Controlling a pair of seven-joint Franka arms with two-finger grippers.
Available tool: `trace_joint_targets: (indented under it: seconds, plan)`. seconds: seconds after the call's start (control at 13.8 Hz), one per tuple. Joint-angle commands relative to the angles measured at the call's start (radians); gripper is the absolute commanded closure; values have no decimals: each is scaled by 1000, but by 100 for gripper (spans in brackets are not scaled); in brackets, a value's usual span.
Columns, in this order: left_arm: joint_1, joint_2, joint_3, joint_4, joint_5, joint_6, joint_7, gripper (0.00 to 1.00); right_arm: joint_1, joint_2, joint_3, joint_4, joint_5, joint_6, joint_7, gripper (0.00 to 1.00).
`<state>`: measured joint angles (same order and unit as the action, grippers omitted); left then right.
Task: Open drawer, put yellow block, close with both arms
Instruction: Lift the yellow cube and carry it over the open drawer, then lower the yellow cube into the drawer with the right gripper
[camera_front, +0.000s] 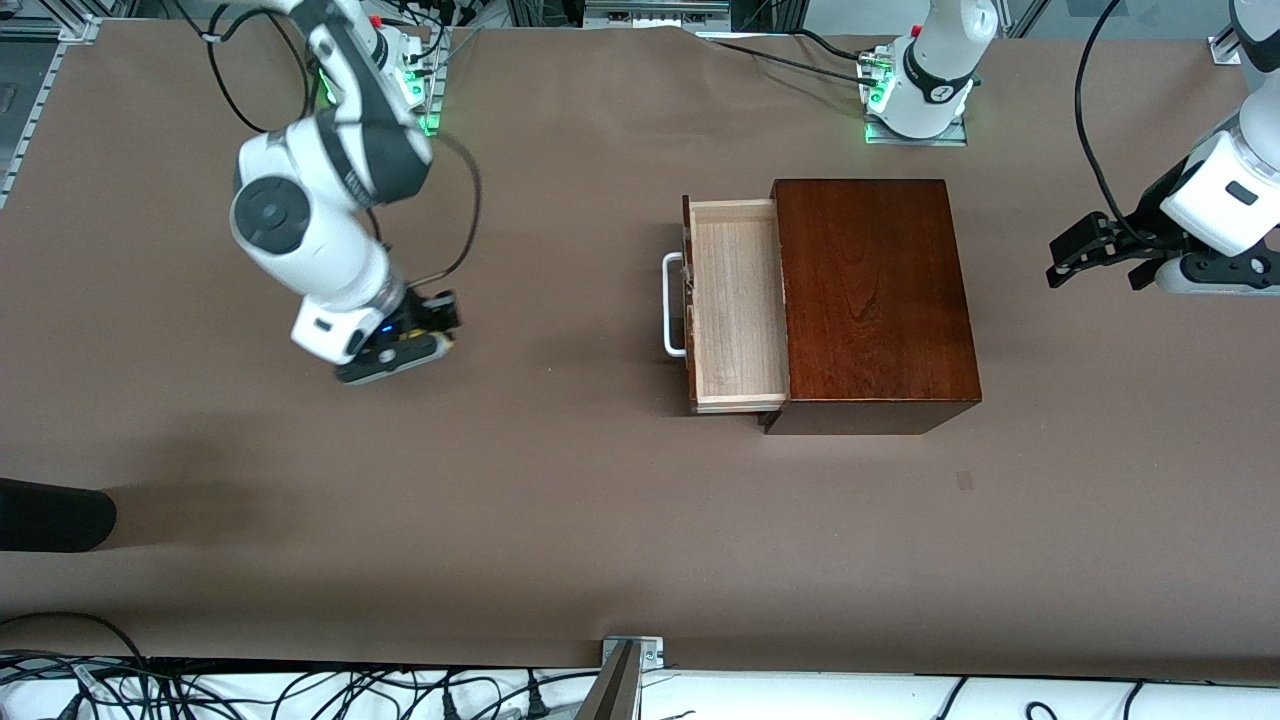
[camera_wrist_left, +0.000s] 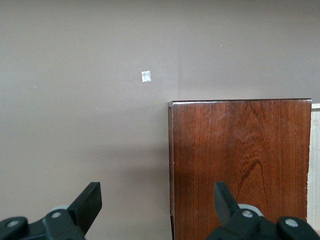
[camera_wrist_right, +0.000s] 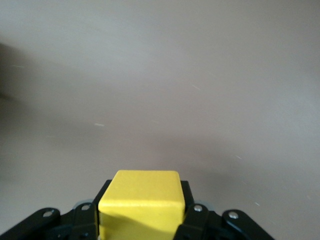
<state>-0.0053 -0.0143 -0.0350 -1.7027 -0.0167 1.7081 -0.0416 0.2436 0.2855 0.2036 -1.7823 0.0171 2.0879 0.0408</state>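
The drawer stands pulled out of the mahogany box, with its pale wood tray bare and its white handle facing the right arm's end. My right gripper is high over the table toward the right arm's end, well apart from the drawer. In the right wrist view it is shut on the yellow block, which sits squarely between the fingers. My left gripper waits open and empty over the table beside the box. In the left wrist view it looks at the box.
A dark rounded object reaches in at the table's edge toward the right arm's end, nearer the camera. A small mark lies on the brown table cover nearer the camera than the box.
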Motion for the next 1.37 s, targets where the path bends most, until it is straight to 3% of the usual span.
trace_joint_targets:
  seconds: [0.0, 0.36, 0.51, 0.72, 1.01, 1.3]
  plan:
    - [21, 13, -26, 37, 18, -30, -3, 0, 67, 101, 54, 167, 11, -40, -19, 100]
    - [21, 13, -26, 35, 18, -35, -1, 0, 344, 299, 63, 457, -104, -46, -70, 100]
    - [21, 11, -26, 37, 18, -45, 0, 0, 426, 329, 62, 495, -153, -37, -79, 100]
    - [21, 13, -26, 38, 18, -47, -1, 0, 525, 360, 62, 526, -316, -34, -120, 100]
    - [19, 10, -28, 40, 18, -65, 0, 0, 569, 391, 62, 577, -350, -55, -303, 100]
    - [19, 10, -28, 40, 18, -67, 0, 0, 605, 415, 62, 584, -364, -46, -341, 100]
